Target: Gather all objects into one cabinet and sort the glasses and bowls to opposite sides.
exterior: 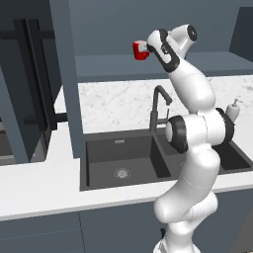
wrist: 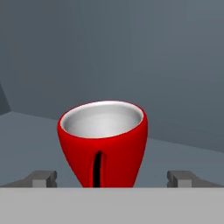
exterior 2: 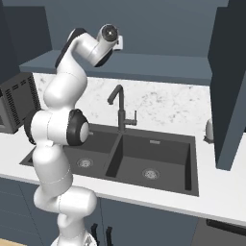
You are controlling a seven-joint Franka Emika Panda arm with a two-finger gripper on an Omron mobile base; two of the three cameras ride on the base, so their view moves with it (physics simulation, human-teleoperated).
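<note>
Red cup, white inside, stands upright on the slate-blue cabinet shelf above the double sink, in front of you. Your gripper reaches for it with jaws spread wide, one fingertip on each side; whether they touch it seems doubtful.

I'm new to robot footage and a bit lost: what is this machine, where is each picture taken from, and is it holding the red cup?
It is a white robot arm in a simulated kitchen. Two pictures come from cameras behind it, left and right, looking over a dark double sink with a black faucet. The third looks along its hand. A red cup stands upright on a blue-grey shelf. The gripper has its fingers spread wide on either side of the cup, apart from it, so nothing is held yet.
</note>
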